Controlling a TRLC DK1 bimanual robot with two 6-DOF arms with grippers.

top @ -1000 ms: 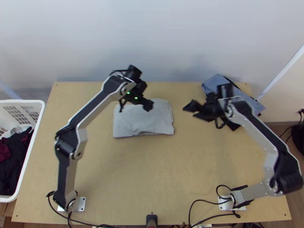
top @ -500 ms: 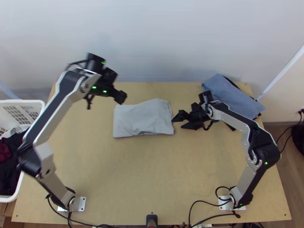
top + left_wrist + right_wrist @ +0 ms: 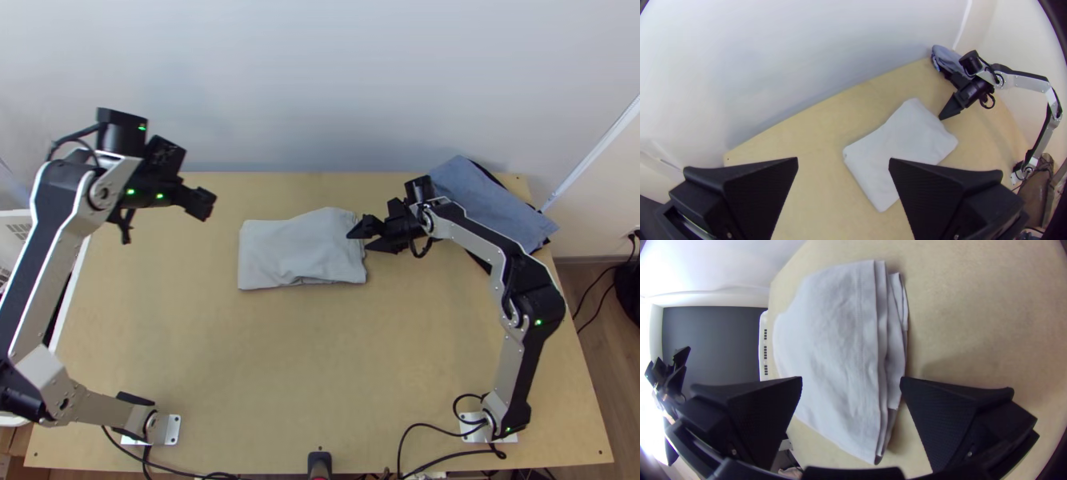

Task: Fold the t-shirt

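Folded t-shirt [image 3: 298, 250], grey, layered; my right gripper [image 3: 360, 238], spread wide, empty, at its right edge; my left gripper [image 3: 206, 206], spread wide, empty, left of it

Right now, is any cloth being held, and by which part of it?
Nothing is held: the left gripper and right gripper are both open; the folded t-shirt lies on the table.

Basket [image 3: 14, 220] partly hidden, left arm's elbow [image 3: 20, 394] cropped
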